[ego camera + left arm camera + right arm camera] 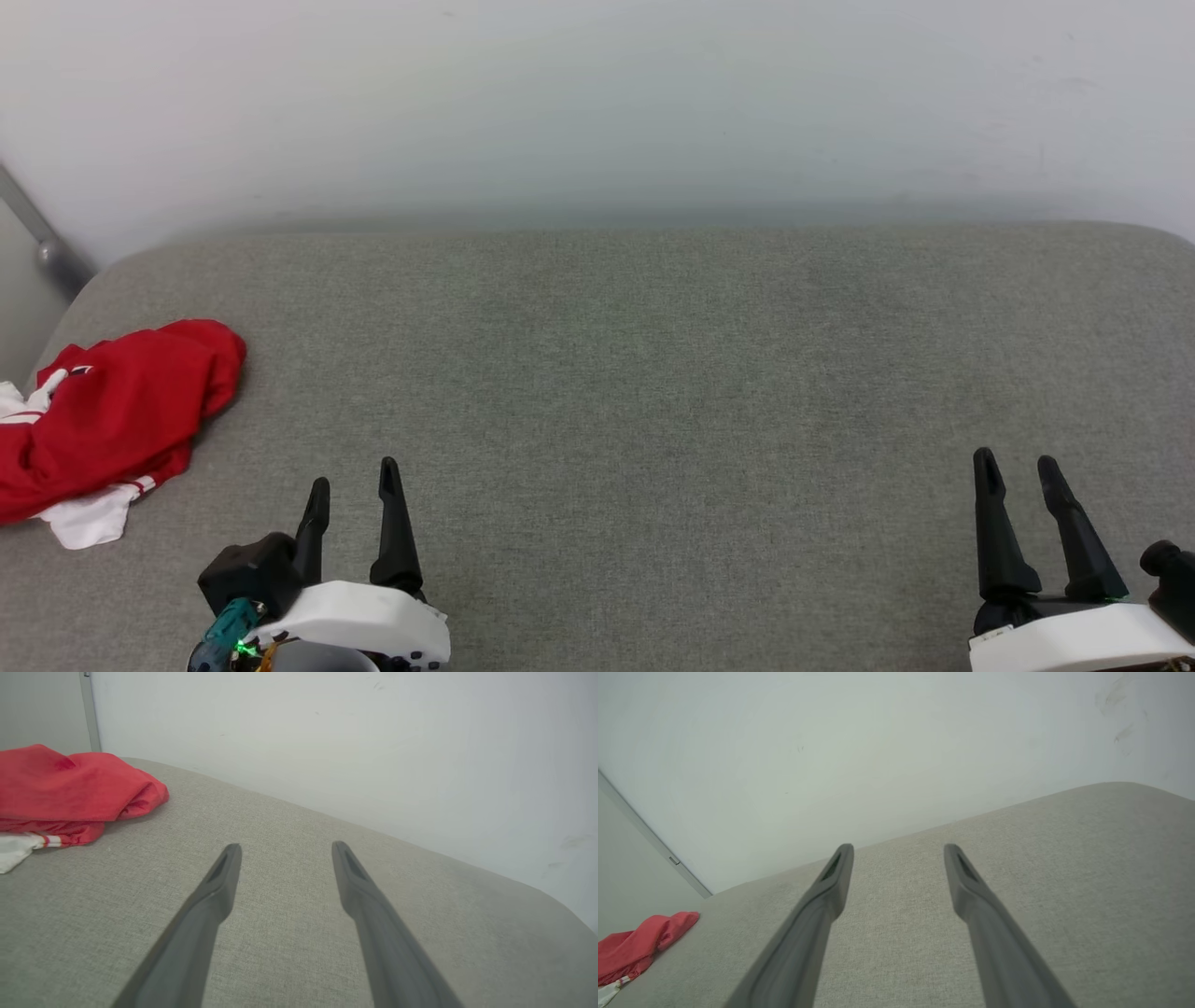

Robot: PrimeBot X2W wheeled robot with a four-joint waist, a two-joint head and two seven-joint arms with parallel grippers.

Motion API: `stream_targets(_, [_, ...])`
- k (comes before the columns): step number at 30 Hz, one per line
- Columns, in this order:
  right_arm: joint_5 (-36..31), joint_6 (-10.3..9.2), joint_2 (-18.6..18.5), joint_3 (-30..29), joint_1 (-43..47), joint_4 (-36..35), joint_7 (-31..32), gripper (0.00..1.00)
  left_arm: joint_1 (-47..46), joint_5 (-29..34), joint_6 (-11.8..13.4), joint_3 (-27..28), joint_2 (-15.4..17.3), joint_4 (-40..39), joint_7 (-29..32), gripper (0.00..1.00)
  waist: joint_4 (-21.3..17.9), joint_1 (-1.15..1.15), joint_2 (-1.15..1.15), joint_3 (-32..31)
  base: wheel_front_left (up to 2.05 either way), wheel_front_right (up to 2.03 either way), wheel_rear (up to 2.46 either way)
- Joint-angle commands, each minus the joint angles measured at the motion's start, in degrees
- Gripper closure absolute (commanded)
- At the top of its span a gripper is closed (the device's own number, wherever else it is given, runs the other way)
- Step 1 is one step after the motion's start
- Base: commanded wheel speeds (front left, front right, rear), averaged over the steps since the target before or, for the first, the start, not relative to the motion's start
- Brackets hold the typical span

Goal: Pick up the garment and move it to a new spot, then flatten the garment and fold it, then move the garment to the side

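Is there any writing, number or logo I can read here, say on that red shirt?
None can be read.
The crumpled red jersey shows no lettering as it lies.
A tiny dark mark by its white trim is too small to read.
The left gripper, right gripper, grey cushion and wall bear no text.

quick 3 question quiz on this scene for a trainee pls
1. Fill in: the left gripper and the right gripper both have their jaws ____.
2. Which gripper is nearer the red shirt? A: left. B: right.
3. True or false: the red shirt lies crumpled at the left end of the grey cushion.
Key: 1 open; 2 A; 3 true.
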Motion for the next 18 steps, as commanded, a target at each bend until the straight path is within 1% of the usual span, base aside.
stream_targets(1, [-1.5,-0.01,0.0,0.0,0.4,-1.0,-0.6,0.0,-0.1,1.6,0.3,-0.2,0.5,-0.9,-0.6,0.0,0.0,0.0,0.0,0.0,0.0,0.0,0.0])
stream_targets(11, [-5.9,-0.01,0.0,0.4,1.5,-2.4,-1.9,0.0,1.0,7.0,1.1,-1.4,0.6,-1.6,-2.0,0.0,0.3,0.0,0.0,-0.1,0.0,0.0,0.0])
stream_targets(18, [-8.8,-0.01,0.0,0.7,2.4,-3.3,-2.8,0.0,2.0,10.2,0.6,-1.9,0.4,-2.0,-2.9,0.0,0.5,0.0,0.0,-0.1,0.0,0.0,0.0])
